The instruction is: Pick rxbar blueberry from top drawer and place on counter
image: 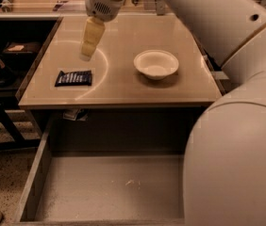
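Observation:
The rxbar blueberry [73,78], a flat dark wrapper with white lettering, lies on the counter [123,86] near its front left corner. My gripper [87,53] hangs above the counter, a little behind and to the right of the bar, apart from it and holding nothing. The top drawer [105,192] stands pulled out below the counter's front edge, and its speckled grey floor is bare.
A white bowl [156,63] sits on the counter to the right of the gripper. My arm's large pale body [236,140] fills the right side and hides the drawer's right part. Dark furniture [1,74] stands left of the counter.

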You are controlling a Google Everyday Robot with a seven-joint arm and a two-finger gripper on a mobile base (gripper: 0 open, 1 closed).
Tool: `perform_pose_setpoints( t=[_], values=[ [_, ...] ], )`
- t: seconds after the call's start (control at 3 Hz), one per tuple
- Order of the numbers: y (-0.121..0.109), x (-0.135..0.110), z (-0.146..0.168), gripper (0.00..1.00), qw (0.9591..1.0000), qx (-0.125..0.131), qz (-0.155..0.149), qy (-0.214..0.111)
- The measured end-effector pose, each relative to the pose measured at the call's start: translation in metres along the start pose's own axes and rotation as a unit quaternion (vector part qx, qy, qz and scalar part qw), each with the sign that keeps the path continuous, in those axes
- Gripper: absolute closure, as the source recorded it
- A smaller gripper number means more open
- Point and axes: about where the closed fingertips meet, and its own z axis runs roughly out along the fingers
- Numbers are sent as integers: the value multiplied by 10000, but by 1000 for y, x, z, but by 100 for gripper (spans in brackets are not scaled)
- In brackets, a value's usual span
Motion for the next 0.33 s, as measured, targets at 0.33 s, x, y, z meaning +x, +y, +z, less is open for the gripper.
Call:
perform_pose_setpoints(
  t=[0.33],
  values=[
    [-1,-1,-12,0,9999,115,-13,16]
  ],
)
